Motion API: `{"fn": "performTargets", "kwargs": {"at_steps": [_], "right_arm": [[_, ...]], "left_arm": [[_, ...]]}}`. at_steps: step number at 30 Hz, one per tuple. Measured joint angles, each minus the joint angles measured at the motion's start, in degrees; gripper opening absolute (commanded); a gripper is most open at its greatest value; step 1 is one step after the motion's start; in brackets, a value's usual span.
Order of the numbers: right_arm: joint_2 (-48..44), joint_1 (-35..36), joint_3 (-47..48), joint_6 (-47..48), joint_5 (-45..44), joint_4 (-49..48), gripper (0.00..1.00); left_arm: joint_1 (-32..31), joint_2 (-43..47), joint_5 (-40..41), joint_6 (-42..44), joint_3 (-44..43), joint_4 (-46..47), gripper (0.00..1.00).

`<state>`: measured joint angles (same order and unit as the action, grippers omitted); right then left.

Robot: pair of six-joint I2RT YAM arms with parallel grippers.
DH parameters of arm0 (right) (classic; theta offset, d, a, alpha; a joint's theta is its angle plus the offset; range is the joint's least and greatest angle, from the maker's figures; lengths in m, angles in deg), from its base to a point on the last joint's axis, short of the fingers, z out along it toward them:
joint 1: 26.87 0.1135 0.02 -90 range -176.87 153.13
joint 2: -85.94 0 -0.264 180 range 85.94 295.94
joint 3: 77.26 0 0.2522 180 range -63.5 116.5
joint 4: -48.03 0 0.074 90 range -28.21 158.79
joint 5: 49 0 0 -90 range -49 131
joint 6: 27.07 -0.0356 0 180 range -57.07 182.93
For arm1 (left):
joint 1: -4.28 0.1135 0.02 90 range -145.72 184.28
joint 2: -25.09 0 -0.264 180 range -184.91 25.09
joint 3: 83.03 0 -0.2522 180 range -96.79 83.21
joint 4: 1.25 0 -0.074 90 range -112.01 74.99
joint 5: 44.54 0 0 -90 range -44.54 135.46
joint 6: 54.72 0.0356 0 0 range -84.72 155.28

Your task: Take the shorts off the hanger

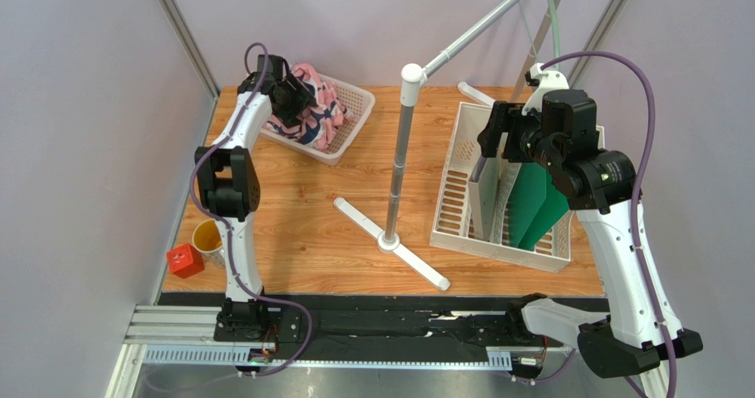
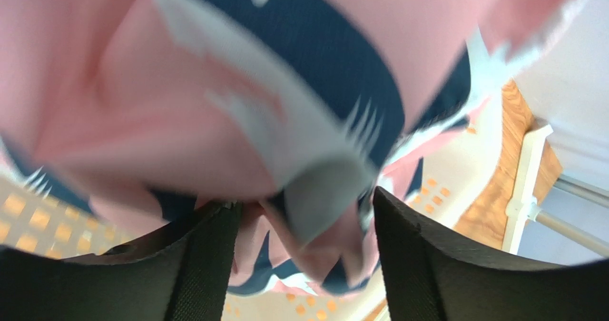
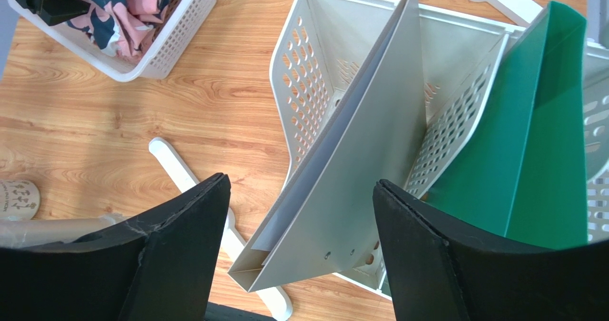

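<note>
Shorts (image 1: 312, 108): bunched in the white basket (image 1: 356, 122), upper left of the top view. No part lies on the hanger (image 1: 554, 26), a thin mint curve at the upper right beside the rack pole (image 1: 478, 18), well apart from the cloth. Judgement: removal looks done or nearly so.

Left gripper (image 2: 304, 264): over the basket, jaws spread wide. A pink-and-navy fold hangs between the fingers (image 2: 204, 264), not pinched. The wrist view is blurred, so I cannot tell whether cloth touches either finger.

Right gripper (image 3: 300, 264): jaws spread, nothing between. It hovers over the grey folder (image 3: 357, 157) and green folder (image 3: 543, 121), right side of the top view.

Handling, judged: light, limp cloth that drapes, folds and keeps no shape; not fragile. Best hold is likely a pinch on a thick fold or a hemmed edge, since a single thin layer may slide out. Loose ends could snag on the basket's holes.
</note>
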<state>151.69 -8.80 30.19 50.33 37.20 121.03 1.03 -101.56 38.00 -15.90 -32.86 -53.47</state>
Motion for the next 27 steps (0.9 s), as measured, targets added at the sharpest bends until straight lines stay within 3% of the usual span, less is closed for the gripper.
{"fn": "performTargets", "kwargs": {"at_steps": [10,19,27], "right_arm": [[-0.9,0.0,-3.3,-1.0,3.8,-0.2,0.77],[-2.1,3.9,-3.4,-1.1,5.6,-0.3,0.77],[-5.7,4.0,-6.8,-4.0,19.9,-5.2,0.81]], "left_arm": [[-2.7,16.2,-1.7,4.3,7.2,-1.3,0.81],[-13.7,33.5,-3.5,10.6,18.5,-2.4,0.81],[-15.3,47.7,-10.2,17.1,27.8,0.1,0.8]]}}
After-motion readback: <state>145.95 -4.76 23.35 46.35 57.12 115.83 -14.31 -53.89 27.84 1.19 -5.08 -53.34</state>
